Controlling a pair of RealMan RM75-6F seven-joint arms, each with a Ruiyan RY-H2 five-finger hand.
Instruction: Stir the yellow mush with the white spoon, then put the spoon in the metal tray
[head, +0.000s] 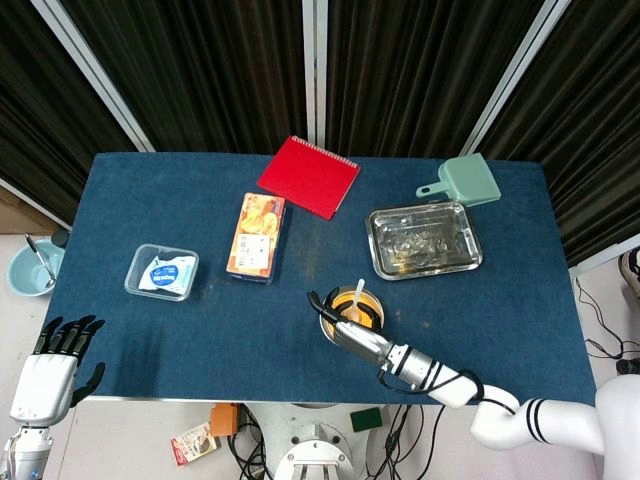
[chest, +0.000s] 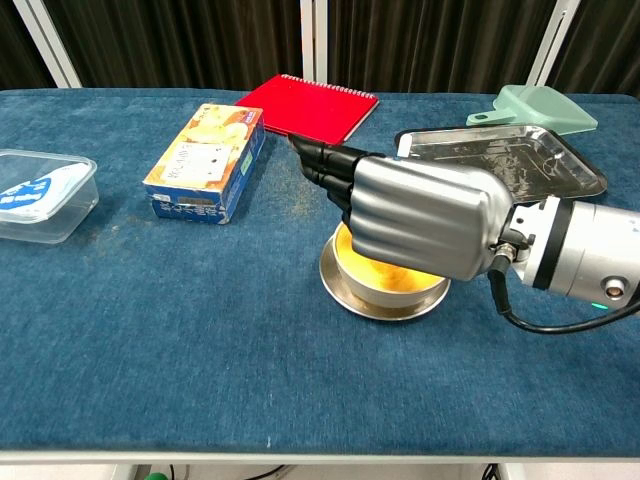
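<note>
Head view, going left to right: my left hand (head: 50, 365) is parked off the counter's (head: 150, 330) near-left corner, fingers spread, holding nothing. Mid-counter, my right hand (head: 345, 322) sits over the bowl (head: 352, 305) of yellow mush (head: 366, 307), and the white spoon (head: 359, 292) pokes up out of it. I'd say the hand has the spoon, but honestly the grip itself is hidden in both cameras. The chest camera just shows the back of the hand covering most of the bowl, with a sliver of yellow showing under it.

So I reckon I'm mid-stir. The metal tray (head: 462, 252) further right has no spoon in it, so the drop-off part is all left to do.

The mush looks thick and bright, the bowl is a small off-white one on a saucer (chest: 350, 293).
</note>
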